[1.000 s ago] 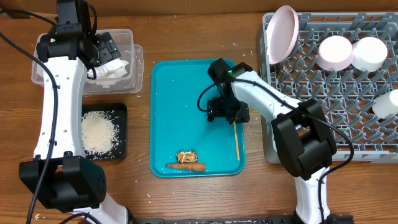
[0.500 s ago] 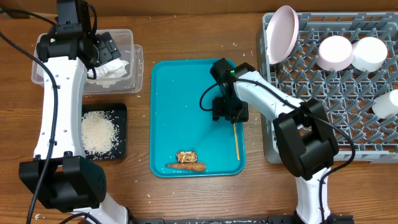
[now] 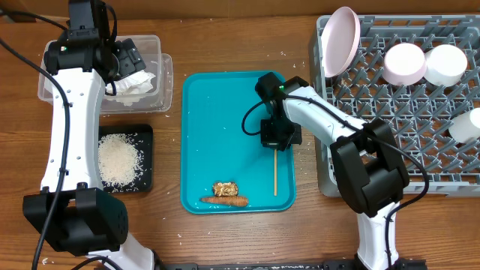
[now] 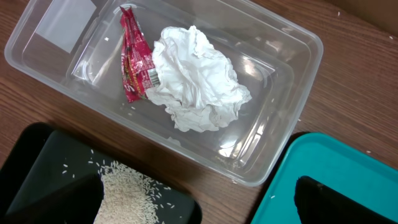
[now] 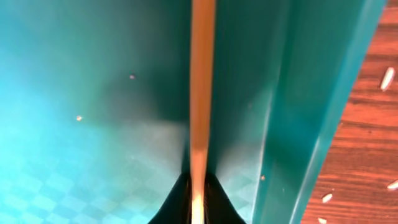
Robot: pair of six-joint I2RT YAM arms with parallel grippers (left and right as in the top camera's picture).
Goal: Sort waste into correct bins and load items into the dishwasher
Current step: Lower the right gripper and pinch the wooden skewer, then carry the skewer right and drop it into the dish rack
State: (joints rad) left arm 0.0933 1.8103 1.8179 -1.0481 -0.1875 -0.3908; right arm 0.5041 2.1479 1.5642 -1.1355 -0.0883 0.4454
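Chopstick (image 3: 275,172) lies on the teal tray (image 3: 217,112), close beside its right wall and running toward the near edge. The right gripper (image 3: 276,139) is down on its far end. In the wrist view the fingers are pinched narrow around the chopstick (image 5: 203,74), with the wood running straight out from between them and the tray wall (image 5: 298,93) just to one side.

The step in hand looks like lifting this piece and carrying it to the rack (image 3: 420,127).

- The hold is at one end, so the long free part will likely lever and swing. A slow, straight lift should keep it from twisting in the pads.
- Raise it fully above the tray wall before going sideways, or the tip may catch on the rim.
- The pink plate (image 3: 339,41) stands tilted at the rack's far-left corner, so come in below it, over bare grid.
- The grid is open and the piece is thin. Laid along a gap, it could drop through, so setting it across the ribs seems safer.
- The carrot (image 3: 223,200) and the food scrap (image 3: 225,188) sit well to the left of the tip and should not be disturbed.

The left gripper (image 3: 124,56) hangs over the clear bin (image 3: 161,82), fingers spread wide and empty. The bin holds a tissue (image 4: 196,87) and a red wrapper (image 4: 132,56).
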